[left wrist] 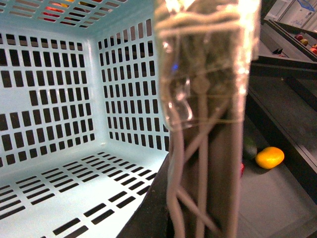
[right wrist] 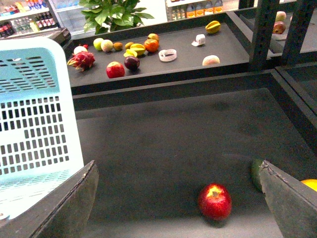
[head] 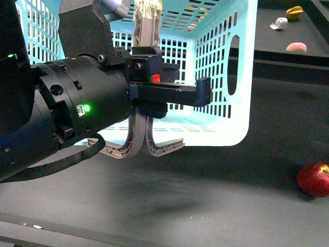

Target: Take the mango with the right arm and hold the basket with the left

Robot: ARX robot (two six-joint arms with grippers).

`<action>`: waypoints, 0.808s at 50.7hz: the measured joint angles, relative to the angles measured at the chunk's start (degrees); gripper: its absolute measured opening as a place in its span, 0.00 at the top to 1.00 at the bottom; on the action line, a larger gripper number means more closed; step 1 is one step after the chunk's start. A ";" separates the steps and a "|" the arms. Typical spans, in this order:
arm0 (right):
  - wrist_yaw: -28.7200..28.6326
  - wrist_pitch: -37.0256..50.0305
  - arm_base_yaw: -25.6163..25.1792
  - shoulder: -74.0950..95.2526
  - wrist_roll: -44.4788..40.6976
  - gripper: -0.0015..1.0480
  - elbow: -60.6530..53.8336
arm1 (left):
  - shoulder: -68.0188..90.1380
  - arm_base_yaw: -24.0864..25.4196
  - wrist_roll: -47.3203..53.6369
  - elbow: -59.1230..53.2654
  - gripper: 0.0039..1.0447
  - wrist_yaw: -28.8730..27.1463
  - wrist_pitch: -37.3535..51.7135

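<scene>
Basket slotted turquoise plastic; mango smooth, ovoid.

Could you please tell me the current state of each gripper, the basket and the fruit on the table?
basket: no fruit visible inside; taped handle raised.
left gripper: at the taped handle; whether it is closed cannot be told.
right gripper: open, empty.
mango: lying on the table, not grasped.
apple: lying on the table, untouched.
</scene>
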 joint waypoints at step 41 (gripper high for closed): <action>-10.60 37.99 -30.10 95.73 -38.82 0.08 32.11 | 0.00 0.02 0.02 -0.04 0.95 -0.02 0.00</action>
